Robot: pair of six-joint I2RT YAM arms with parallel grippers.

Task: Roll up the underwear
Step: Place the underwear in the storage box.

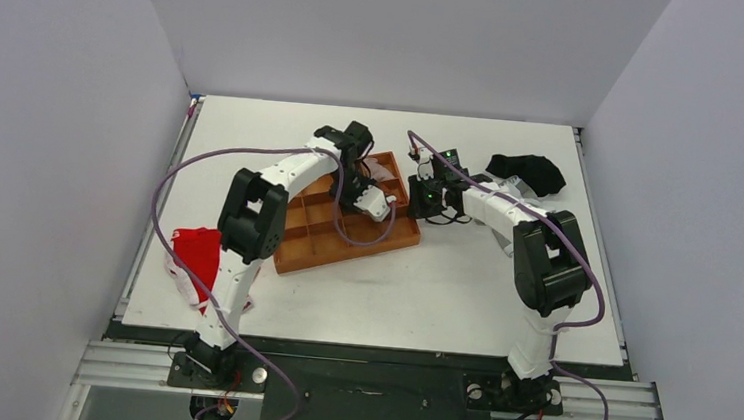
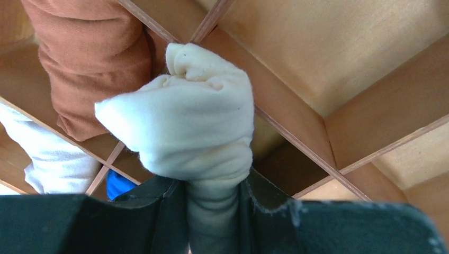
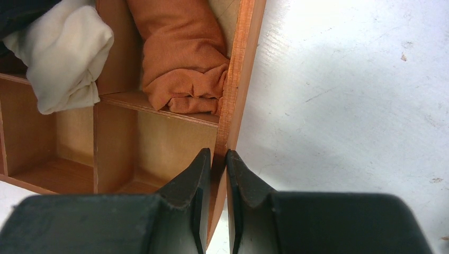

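The underwear (image 2: 185, 116) is a small cream roll. My left gripper (image 2: 212, 211) is shut on its lower end and holds it above the dividers of a wooden compartment box (image 2: 296, 121). From the top, the left gripper (image 1: 373, 202) is over the right part of the box (image 1: 345, 243). In the right wrist view the roll (image 3: 63, 58) hangs over a compartment beside the one that holds a rust-orange garment. My right gripper (image 3: 217, 159) is shut on the box's right side wall (image 3: 241, 79); it stands at the box's right edge (image 1: 415, 193).
A rolled rust-orange garment (image 2: 95, 58) fills one compartment, and a white one (image 2: 53, 159) lies in the compartment beside it. A blue scrap (image 2: 119, 185) shows below. A red garment (image 1: 196, 251) lies at the table's left edge, a dark one (image 1: 526, 172) at the back right.
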